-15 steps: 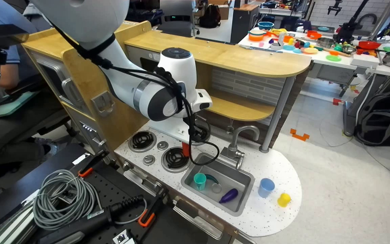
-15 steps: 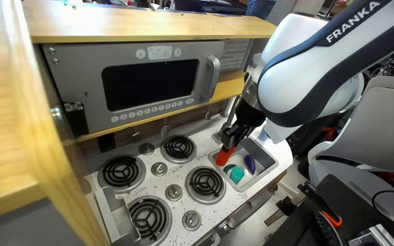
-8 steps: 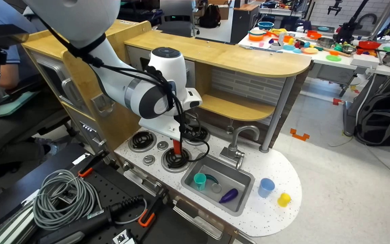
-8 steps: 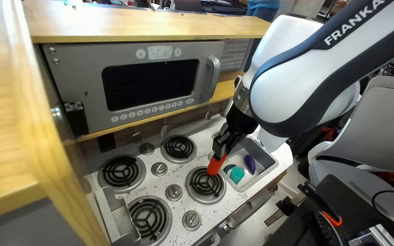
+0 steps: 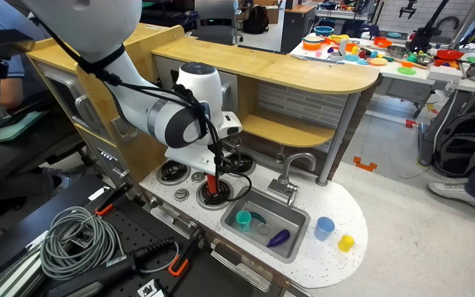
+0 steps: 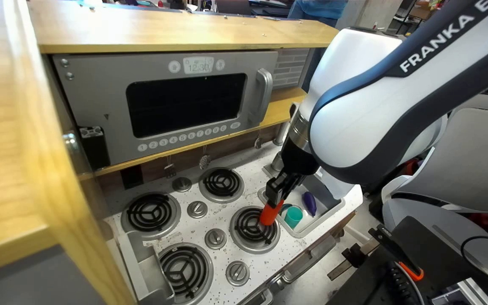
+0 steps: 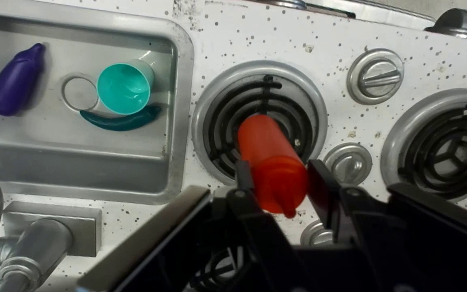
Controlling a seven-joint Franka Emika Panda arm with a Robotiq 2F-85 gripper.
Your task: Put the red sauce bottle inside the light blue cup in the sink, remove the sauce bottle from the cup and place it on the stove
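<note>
The red sauce bottle (image 7: 264, 140) hangs over the stove burner beside the sink; it also shows in both exterior views (image 5: 211, 184) (image 6: 270, 213). It leans a little, nozzle end in the jaws. I cannot tell whether its base touches the burner. My gripper (image 7: 282, 174) is shut on its upper end; an exterior view shows the gripper too (image 6: 275, 195). The light blue cup (image 7: 124, 89), teal, stands in the sink (image 7: 181, 121) near the stove-side wall, with nothing seen inside. The stove (image 6: 151, 214) has black coil burners and silver knobs.
A purple eggplant (image 7: 16, 81) and a green pepper (image 7: 120, 121) lie in the sink. The faucet (image 5: 287, 173) rises behind it. A blue cup (image 5: 324, 229) and a yellow item (image 5: 346, 243) stand on the counter. A microwave (image 6: 184, 101) and shelf (image 5: 289, 130) overhang the back.
My gripper has carried the bottle from above the sink's edge to above the nearby burner, then lowered it a little. A person's feet have come into view at the right.
</note>
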